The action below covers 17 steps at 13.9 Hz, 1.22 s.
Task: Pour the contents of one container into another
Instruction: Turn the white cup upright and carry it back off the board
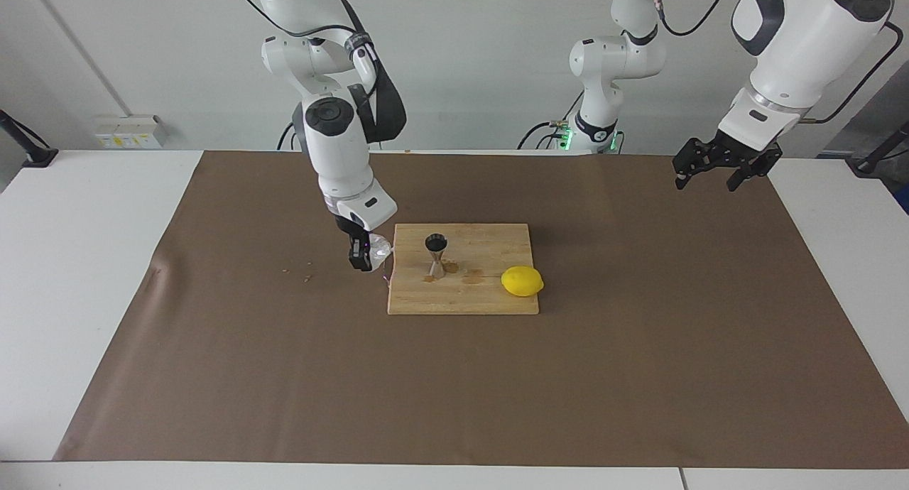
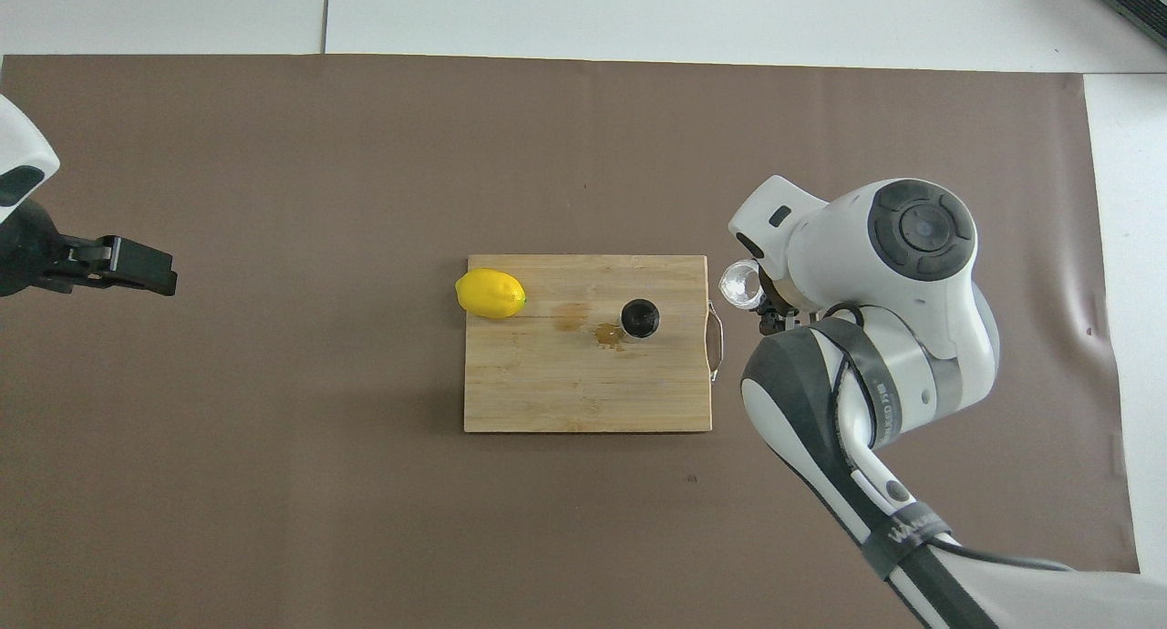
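Both arms are glossy white with rounded casings, and dark grey or black bands mark each joint. A round black cap with a ring of pads and a small blue dot closes the wrist housing of the right arm (image 2: 921,228). A black band on its forearm carries white lettering. Thin black cables loop along the upper links, and green lights glow at both bases. The left arm (image 1: 802,42) has a dark oval inset on its white shell and ends in black, angular linkwork.
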Tool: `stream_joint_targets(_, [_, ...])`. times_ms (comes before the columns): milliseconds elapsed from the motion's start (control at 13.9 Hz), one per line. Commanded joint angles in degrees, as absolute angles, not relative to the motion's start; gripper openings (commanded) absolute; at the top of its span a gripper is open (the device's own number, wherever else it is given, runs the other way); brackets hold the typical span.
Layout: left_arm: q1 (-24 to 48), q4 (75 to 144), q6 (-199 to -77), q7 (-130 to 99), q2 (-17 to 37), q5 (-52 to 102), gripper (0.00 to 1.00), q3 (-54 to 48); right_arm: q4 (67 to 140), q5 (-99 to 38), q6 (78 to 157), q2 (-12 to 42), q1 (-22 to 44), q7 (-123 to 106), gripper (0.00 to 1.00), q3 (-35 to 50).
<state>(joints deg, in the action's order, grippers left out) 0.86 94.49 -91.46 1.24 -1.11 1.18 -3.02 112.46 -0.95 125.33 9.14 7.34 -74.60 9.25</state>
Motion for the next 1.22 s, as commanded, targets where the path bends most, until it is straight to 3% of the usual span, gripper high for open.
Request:
stream_joint_targets(0, [0.4,95.0,-90.7,1.3,-2.1,1.5,1.0,-3.2,115.1,-8.2,127.9,9.4,2.8,-82.2,0.08,10.0])
stream_joint_targets(793, [0.4,95.0,-90.8,1.3,-2.1,1.5,1.0,-3.2,125.8,-26.1,132.6,9.8,-6.0,-99.9,0.09,10.0])
stream_joint_targets(1009, [0.4,95.0,-90.8,1.3,-2.0,1.5,1.0,-3.2,126.5,-26.4,132.8,10.2,-7.4,-101.1,0.15,10.0])
stream_joint_targets(1153, [0.4,95.1,-90.7,1.3,-2.0,1.5,1.0,-3.2,126.5,-26.4,132.8,10.7,-7.7,-101.9,0.28,9.9])
